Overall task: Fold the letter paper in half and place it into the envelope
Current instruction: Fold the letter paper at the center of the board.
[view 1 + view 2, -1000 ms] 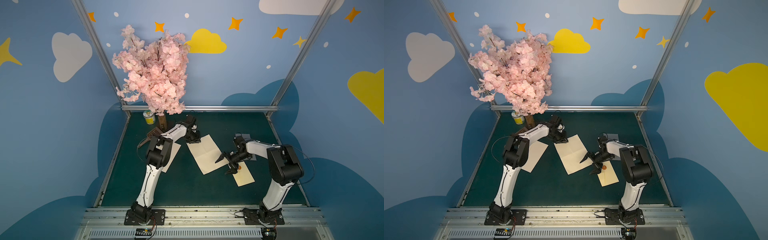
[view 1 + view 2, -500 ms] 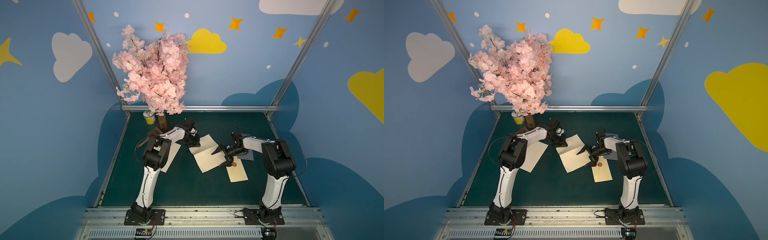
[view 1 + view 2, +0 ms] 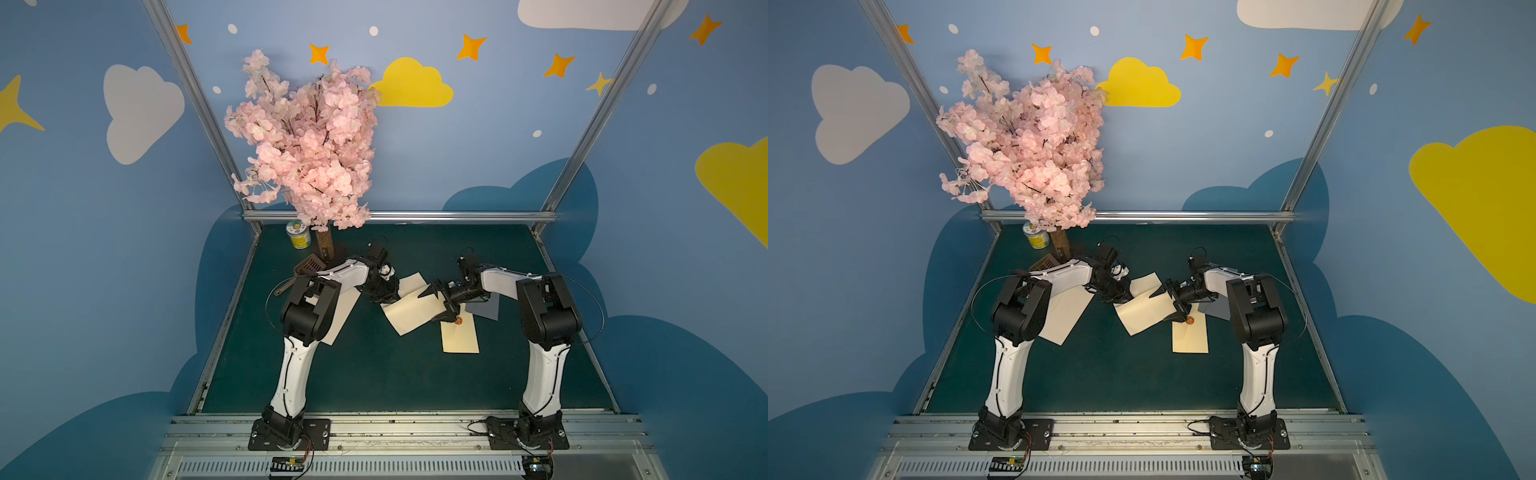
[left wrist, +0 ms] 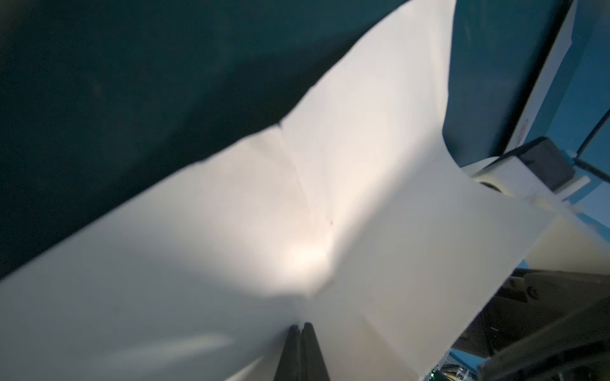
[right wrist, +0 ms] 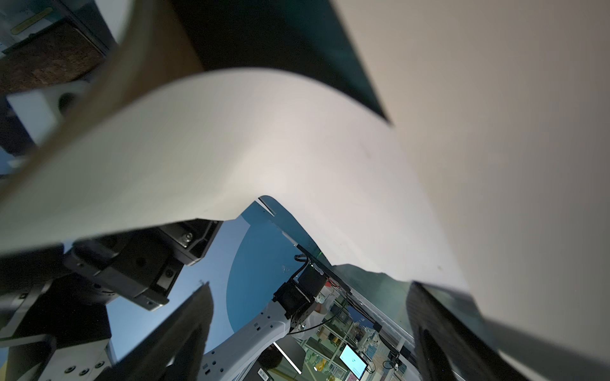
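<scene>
The left pincer (image 4: 299, 330) has its two fingers (image 4: 312, 349) pressed together, and they are clamped on the edge of the letter paper (image 4: 297, 214). Wrinkles in the sheet run toward that grip. In a top view this left pincer (image 3: 388, 296) sits at the left side of the letter paper (image 3: 409, 313).

The right pincer (image 3: 434, 306) stands with its jaws wide apart at the opposite side of the sheet and holds nothing. In the right wrist view the paper (image 5: 264, 138) curves like an arch above the right pincer (image 5: 308, 285). I cannot tell if one finger touches it.

The paper lies in the middle of the green table (image 3: 374, 374), between the two arms. Its near part is raised and bent, and its far part rests on the table.

The cream envelope (image 3: 459, 338) lies flat just beside the paper's right corner. It has an orange seal (image 3: 458, 320) near the lower fingertip of the right pincer. A grey sheet (image 3: 484, 308) lies just behind the envelope, partly under the right arm.

A second cream sheet (image 3: 343, 318) lies under the left arm. At the far left corner stand a pink blossom tree (image 3: 307, 141) and a yellow can (image 3: 298, 235).
</scene>
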Robot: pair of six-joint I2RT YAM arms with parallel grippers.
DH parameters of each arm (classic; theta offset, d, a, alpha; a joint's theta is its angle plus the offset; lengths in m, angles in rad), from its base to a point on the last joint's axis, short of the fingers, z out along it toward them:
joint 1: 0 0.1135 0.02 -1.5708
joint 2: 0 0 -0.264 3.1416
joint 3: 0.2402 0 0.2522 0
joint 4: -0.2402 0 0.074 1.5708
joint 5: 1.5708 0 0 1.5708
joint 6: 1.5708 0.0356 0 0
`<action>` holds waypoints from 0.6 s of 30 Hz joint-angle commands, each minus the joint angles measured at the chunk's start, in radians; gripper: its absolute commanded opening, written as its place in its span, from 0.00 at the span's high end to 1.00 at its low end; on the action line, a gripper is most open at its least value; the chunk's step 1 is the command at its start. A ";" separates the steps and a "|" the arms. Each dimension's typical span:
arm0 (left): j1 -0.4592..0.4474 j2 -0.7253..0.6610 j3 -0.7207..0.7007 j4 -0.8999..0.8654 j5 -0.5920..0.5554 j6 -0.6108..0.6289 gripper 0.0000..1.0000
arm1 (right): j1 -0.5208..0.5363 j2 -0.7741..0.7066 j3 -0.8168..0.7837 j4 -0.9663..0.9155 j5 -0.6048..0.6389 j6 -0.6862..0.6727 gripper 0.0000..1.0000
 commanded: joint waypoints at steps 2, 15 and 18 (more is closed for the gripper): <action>-0.042 -0.077 -0.033 0.021 0.058 -0.025 0.95 | -0.002 0.027 0.011 0.039 0.087 -0.031 0.08; -0.142 -0.198 -0.188 0.136 0.088 -0.094 0.95 | -0.002 -0.034 0.029 -0.021 0.091 -0.065 0.08; -0.150 -0.207 -0.217 0.155 0.087 -0.104 0.95 | -0.001 -0.042 0.039 -0.047 0.097 -0.079 0.08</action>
